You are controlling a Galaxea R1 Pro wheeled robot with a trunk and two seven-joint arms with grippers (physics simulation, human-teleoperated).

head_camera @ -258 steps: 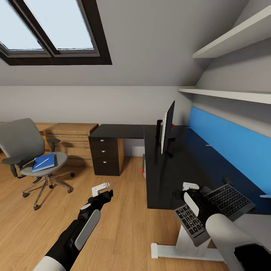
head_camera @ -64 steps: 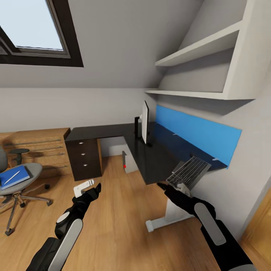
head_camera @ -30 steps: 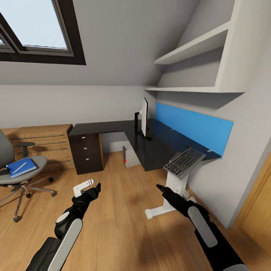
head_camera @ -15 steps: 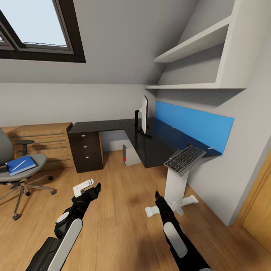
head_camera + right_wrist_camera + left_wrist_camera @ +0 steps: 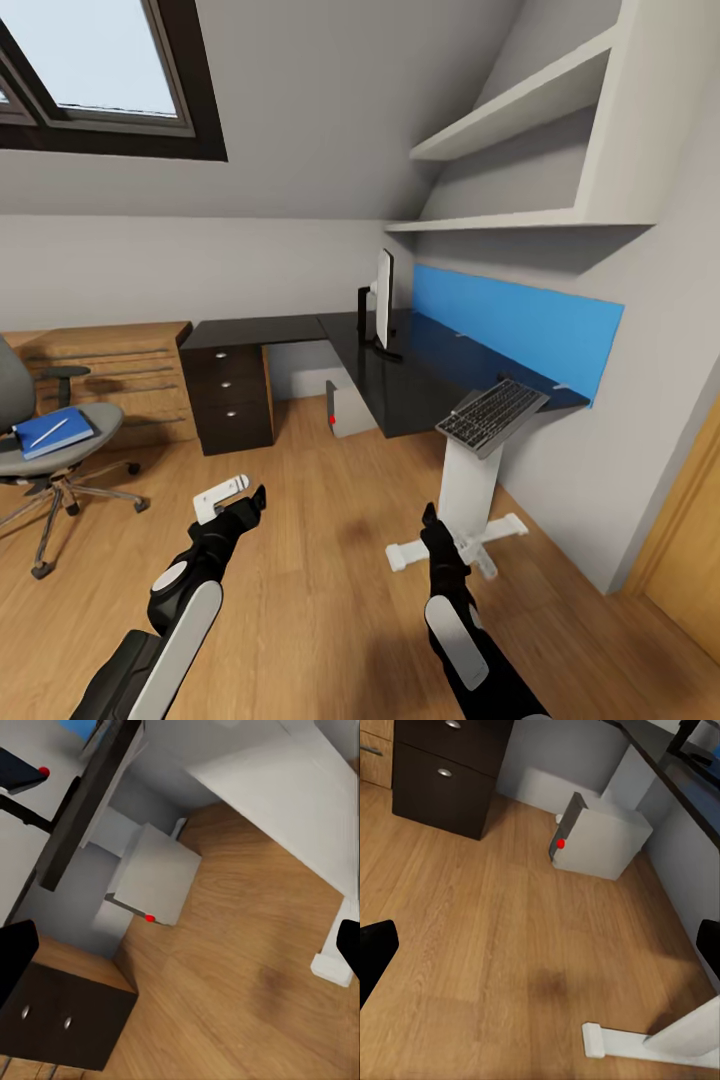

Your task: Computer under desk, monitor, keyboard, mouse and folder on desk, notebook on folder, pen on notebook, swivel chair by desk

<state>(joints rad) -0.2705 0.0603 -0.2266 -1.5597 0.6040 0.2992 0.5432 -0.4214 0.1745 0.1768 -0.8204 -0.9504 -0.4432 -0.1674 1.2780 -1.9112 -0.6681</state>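
Both sets of jaws stand released and carry nothing: the right gripper [image 5: 428, 515] has drawn back from the desk [image 5: 400, 385] and now hangs low over the wood floor [image 5: 320, 600], level with the left gripper [image 5: 245, 500]. What it let go of, the keyboard [image 5: 492, 416], lies on the desk's near end, tilted and overhanging the corner above the white leg [image 5: 468, 490], well apart from the monitor [image 5: 383, 300] further along the top. I judge the keyboard step only roughly done. The computer [image 5: 343, 410] sits under the desk. The folder [image 5: 52, 432], pen [image 5: 48, 432] on top, waits on the swivel chair [image 5: 55, 440], away beyond the left gripper.
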